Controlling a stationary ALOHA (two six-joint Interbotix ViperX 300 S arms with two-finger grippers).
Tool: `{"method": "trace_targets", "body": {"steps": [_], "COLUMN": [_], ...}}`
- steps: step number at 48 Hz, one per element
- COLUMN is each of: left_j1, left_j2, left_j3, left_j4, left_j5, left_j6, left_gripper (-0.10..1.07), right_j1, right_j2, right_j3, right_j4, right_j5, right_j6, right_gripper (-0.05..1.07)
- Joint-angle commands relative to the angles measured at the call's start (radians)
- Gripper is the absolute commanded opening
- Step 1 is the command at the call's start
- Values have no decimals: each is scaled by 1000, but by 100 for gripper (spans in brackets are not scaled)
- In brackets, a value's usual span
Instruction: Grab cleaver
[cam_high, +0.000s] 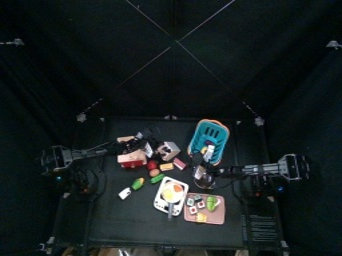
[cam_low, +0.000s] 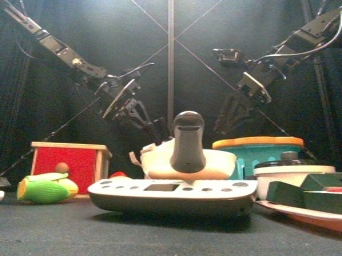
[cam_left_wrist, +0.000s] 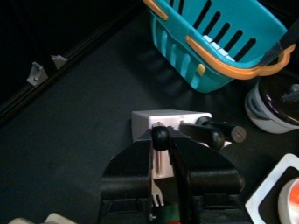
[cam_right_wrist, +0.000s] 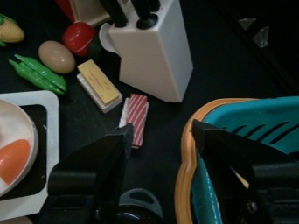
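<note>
Left gripper (cam_left_wrist: 172, 179) hovers over the white knife block (cam_left_wrist: 158, 121) near the desk's middle, jaws half-spread. The cleaver (cam_left_wrist: 163, 137) handle pokes up just ahead, between them, gripped. Right gripper (cam_right_wrist: 158, 144) hangs wide, empty, beside the teal basket (cam_right_wrist: 251, 140).

A teal basket (cam_high: 210, 136) with an orange rim is seen toward the table's far right. A striped bacon strip (cam_right_wrist: 135, 118) lies beside a butter block (cam_right_wrist: 98, 84). A red-and-wood box (cam_low: 70, 166) stands near the left edge.
</note>
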Motion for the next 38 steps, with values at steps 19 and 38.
{"method": "trace_targets", "body": {"steps": [19,38], "left_j1": [15,26], "left_j2": [-48,5], "left_j3": [-40,-83], "left_j4": [57,64], "left_j5": [61,-35], "left_j6": [-5,-2], "left_gripper": [44,43], "right_j1": [-8,-34], "right_j2": [-14,23], "right_j3": [-12,-41], "right_j4": [-3,-11], "right_j5": [-3,-44], "right_j6": [2,8], "right_gripper": [89,89]}}
